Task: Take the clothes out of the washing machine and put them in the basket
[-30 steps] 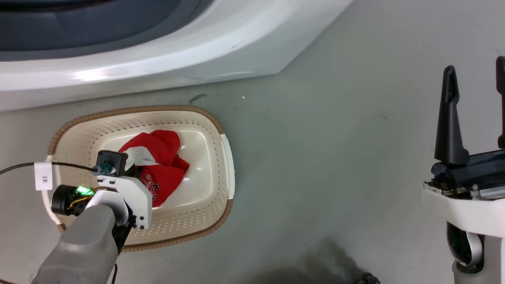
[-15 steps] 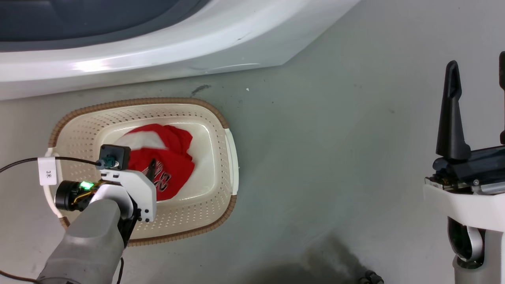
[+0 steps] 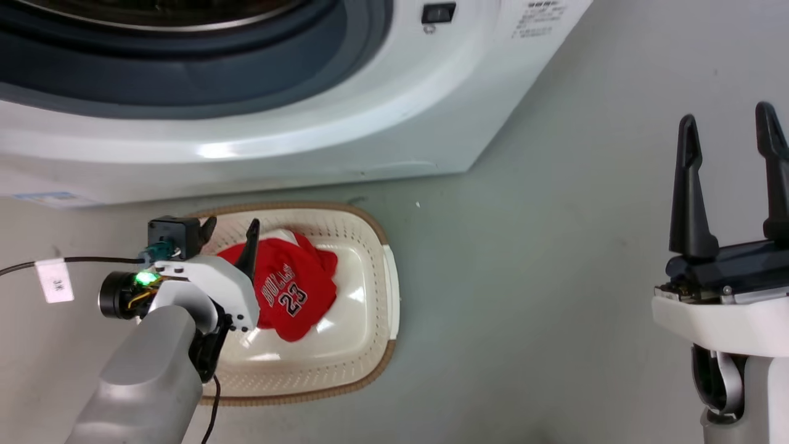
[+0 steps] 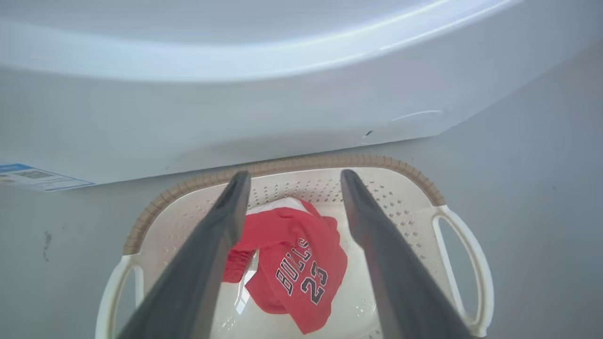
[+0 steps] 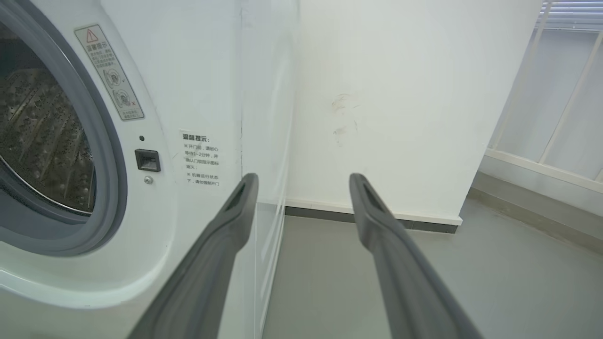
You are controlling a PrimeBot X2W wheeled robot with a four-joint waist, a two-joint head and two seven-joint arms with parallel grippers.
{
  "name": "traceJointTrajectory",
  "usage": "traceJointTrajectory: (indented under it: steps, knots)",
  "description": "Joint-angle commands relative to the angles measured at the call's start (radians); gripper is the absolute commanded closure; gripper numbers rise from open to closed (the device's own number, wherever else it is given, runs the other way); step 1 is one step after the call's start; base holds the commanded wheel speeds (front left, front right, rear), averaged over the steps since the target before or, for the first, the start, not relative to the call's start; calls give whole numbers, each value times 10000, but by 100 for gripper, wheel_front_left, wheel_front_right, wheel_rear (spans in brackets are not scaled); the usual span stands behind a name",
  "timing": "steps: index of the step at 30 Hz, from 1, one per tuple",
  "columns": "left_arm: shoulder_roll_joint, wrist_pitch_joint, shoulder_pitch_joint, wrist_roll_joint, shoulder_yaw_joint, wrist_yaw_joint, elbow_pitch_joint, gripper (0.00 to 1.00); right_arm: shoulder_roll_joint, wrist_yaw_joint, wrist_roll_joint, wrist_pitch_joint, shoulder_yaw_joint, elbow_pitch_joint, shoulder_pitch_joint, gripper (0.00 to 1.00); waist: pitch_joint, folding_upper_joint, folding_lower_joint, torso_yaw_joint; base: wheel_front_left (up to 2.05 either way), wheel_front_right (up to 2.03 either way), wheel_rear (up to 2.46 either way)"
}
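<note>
The left gripper (image 4: 294, 175) hangs over the basket (image 4: 301, 164), fingers spread and empty, since the red Bulls jersey (image 4: 301, 278) lies inside.

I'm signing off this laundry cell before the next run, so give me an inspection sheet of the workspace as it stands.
Surface: grey floor, faint scuffs.
Job's things: red clothes heaped inside the basket, "BULLS 23" facing up; the basket stands on the floor close before the washing machine; the part of the drum in view is bare steel.
Clutter: nothing seen.
Grippers: left gripper open, empty, above the basket; right gripper open, empty, above the floor.
Cables: black cable with a white tag runs from the left wrist off the head view's left edge.
Surroundings: white wall, window frame beyond.
</note>
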Motion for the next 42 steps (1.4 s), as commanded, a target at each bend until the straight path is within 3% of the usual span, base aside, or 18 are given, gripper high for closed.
traceJointTrajectory:
  steps: [1, 12, 21, 25, 31, 36, 42]
  knots:
    - [105, -23, 300, 208, 305, 7, -385, 0, 12, -10, -66, -22, -66, 78, 175, 0, -745, -1, -1, 324, 0, 0, 0]
    - [-152, -25, 2420, 2029, 3229, 114, -4053, 0, 12, -9, -113, -21, -414, 374, 548, 0, -1926, -1, -1, 572, 0, 0, 0]
    - [-754, -24, 3793, 3469, 4786, -281, -6554, 0, 13, -10, 92, -21, -418, 428, 920, 0, -2208, -1, -1, 477, 0, 0, 0]
    - [-802, -24, 3474, 3956, 4828, -504, -7208, 0, 13, -9, 188, -21, -476, 347, 781, 0, -1933, -1, -1, 429, 0, 0, 0]
    - [-396, 97, 2210, 4118, 4466, -709, -7251, 0, 12, -10, 458, -20, -543, 295, 421, 0, -1095, -1, -1, 168, 0, 0, 0]
    - [326, 916, 364, 3989, 3890, -780, -6788, 0, 12, -10, 626, -20, -450, 254, 142, 0, -171, -1, -1, -185, 0, 0, 0]
    - [1396, 2186, -2124, 2963, 2941, -783, -6119, 0, 13, -10, 875, -22, -273, 147, -238, 0, 1002, -1, -1, -776, 0, 0, 0]
